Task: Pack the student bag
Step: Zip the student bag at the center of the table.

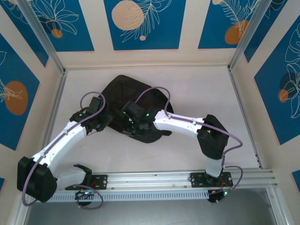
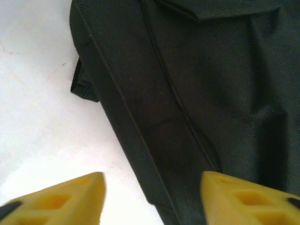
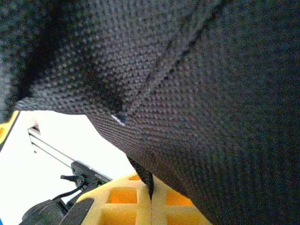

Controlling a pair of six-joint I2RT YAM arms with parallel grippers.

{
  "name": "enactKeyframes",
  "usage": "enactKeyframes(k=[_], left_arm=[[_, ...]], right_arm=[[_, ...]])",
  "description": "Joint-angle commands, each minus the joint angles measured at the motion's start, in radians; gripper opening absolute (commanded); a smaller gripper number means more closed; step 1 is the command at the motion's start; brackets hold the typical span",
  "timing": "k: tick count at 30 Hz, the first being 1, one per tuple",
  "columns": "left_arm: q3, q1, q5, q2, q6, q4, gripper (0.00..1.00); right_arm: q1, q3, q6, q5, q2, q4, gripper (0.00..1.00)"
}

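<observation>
The white table (image 1: 201,93) is walled at 9, 12 and 3 o'clock by blue panels (image 1: 144,23) printed with orange discs and white leaves, and an aluminium rail (image 1: 154,178) runs along its 6 o'clock edge, where both arm bases are bolted. The student bag (image 1: 126,91) lies flat near the table's middle, a little toward 10 o'clock. A purple cable (image 1: 159,89) from the right arm loops over the bag's 3 o'clock side.

The left gripper (image 1: 96,123) sits at the bag's 8 o'clock edge. In the left wrist view its yellow fingers (image 2: 65,197) stand apart with nothing between the pads: one over bare table (image 2: 37,117), the other over the bag's seamed side (image 2: 225,79).

The right gripper (image 1: 132,124) is over the bag's 6 o'clock part. Its wrist view shows the jaws pressed together (image 3: 151,199), pinching a thin black strip of the bag, with woven fabric (image 3: 187,84) draped above and the table (image 3: 61,136) visible underneath.

I cannot tell whether the bag is unzipped, or what lies inside
</observation>
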Motion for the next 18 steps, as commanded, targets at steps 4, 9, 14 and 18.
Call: enactKeyframes(k=[4,9,14,18], left_arm=[[-0.006,0.028,-0.041,0.068,0.026,0.099,0.31],[0.033,0.04,-0.065,0.12,0.06,0.1,0.13],[0.035,0.054,-0.077,0.143,0.067,0.086,0.08],[0.036,0.063,-0.081,0.151,0.075,0.081,0.07]], right_arm=[[-0.035,-0.048,-0.034,-0.041,-0.06,-0.009,0.0],[-0.066,-0.102,-0.074,-0.07,-0.104,-0.045,0.0],[-0.108,-0.16,-0.123,-0.114,-0.155,-0.082,0.0],[-0.145,-0.234,-0.154,-0.141,-0.228,-0.092,0.0]])
